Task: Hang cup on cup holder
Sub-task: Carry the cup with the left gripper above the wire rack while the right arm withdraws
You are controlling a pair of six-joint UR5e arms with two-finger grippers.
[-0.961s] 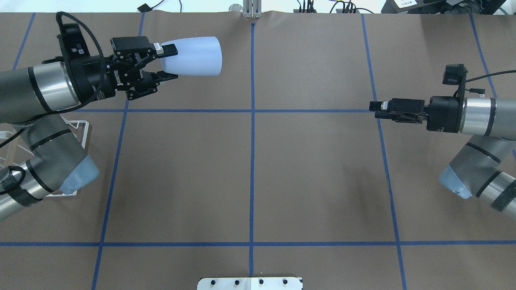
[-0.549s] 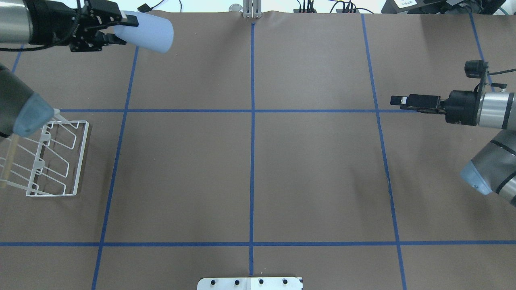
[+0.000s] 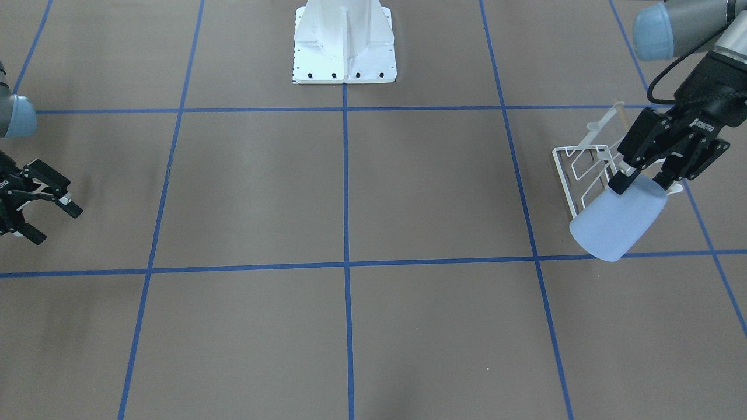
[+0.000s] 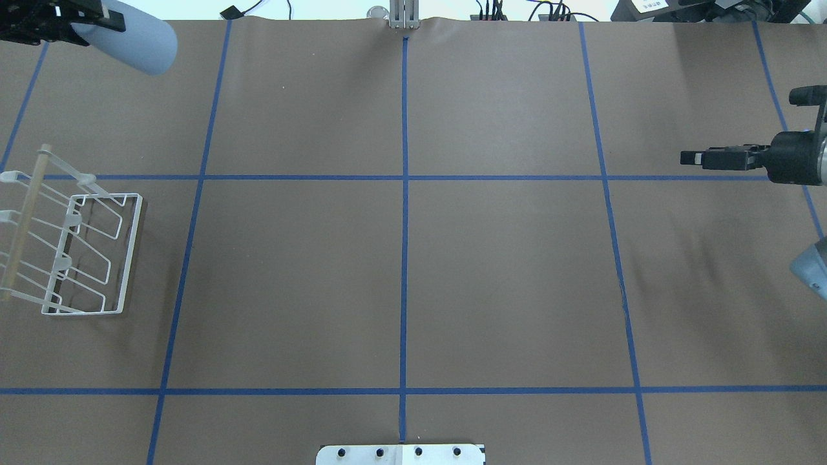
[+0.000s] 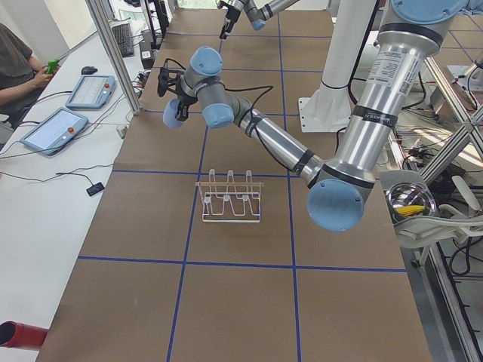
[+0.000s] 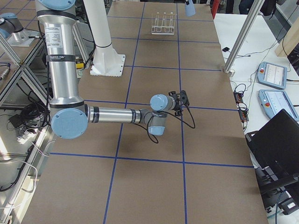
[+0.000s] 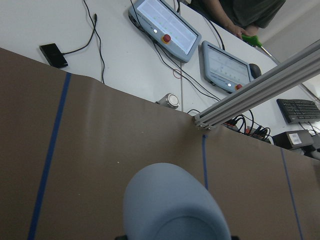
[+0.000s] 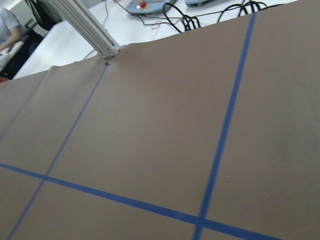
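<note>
My left gripper is shut on the narrow bottom end of the pale lavender-blue cup. It holds the cup tilted in the air with the wide mouth pointing away from the wrist. In the overhead view the cup is at the far left corner, well beyond the cup holder. The cup holder is a white wire rack with a tan rod, standing on the table's left side. The cup fills the bottom of the left wrist view. My right gripper is open and empty, far off at the right edge.
The white robot pedestal base stands at the middle of the near edge. Beyond the table's far edge are an aluminium post, operator panels and cables. Blue tape lines cross the brown table cover.
My left arm carried the cup left and toward the far edge, uncovering the rack. My right arm drew back toward the right edge.
</note>
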